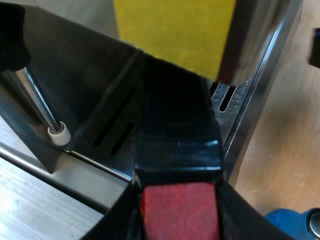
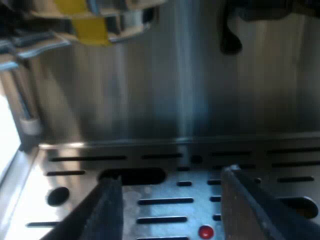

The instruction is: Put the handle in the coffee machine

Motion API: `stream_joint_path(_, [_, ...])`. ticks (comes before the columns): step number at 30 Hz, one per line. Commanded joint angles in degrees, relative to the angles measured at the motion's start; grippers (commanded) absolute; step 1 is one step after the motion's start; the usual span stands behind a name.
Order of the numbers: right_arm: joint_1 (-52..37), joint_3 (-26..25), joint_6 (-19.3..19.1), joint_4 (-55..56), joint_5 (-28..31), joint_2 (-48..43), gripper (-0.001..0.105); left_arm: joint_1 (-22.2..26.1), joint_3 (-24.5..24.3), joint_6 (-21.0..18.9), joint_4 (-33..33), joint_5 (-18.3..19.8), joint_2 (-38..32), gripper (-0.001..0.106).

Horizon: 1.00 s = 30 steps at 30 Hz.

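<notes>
The holder's dark handle (image 1: 176,125) runs from its red end (image 1: 179,212) up to a metal head (image 1: 250,45) wrapped in yellow tape (image 1: 175,35), over the espresso machine's slotted drip tray (image 1: 235,100). My left gripper (image 1: 179,200) is shut on the handle at the red end. The same taped metal head (image 2: 100,20) shows high at the machine's front wall. My right gripper (image 2: 170,200) stands open just above the drip tray (image 2: 80,167), facing the steel wall, with nothing between its fingers.
A steam wand with a white tip (image 1: 57,134) hangs beside the tray, and shows again by the wall (image 2: 25,110). A black spout (image 2: 231,35) hangs from the machine's top. A blue tamper (image 1: 290,222) stands on the wooden table (image 1: 290,125).
</notes>
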Motion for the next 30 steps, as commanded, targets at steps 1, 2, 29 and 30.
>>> stream_joint_path(1, [-0.6, -0.1, -6.2, -4.9, -0.4, 1.7, 0.046, -0.2, -2.3, -2.0, -3.6, 8.7, -1.5, 0.0])
stream_joint_path(2, [-0.7, -0.1, -7.0, -6.0, -0.4, 2.1, 0.046, -0.2, -2.3, -2.0, -3.6, 8.7, -1.5, 0.0])
stream_joint_path(29, [-12.8, -0.3, -24.3, -40.9, -16.5, 11.9, 0.045, -0.2, -2.3, -1.0, -3.7, 8.7, -1.5, 0.0])
stream_joint_path(30, [-12.8, -0.3, -24.6, -41.7, -16.5, 12.0, 0.045, -0.2, -2.3, -1.0, -3.8, 9.1, -1.5, 0.0])
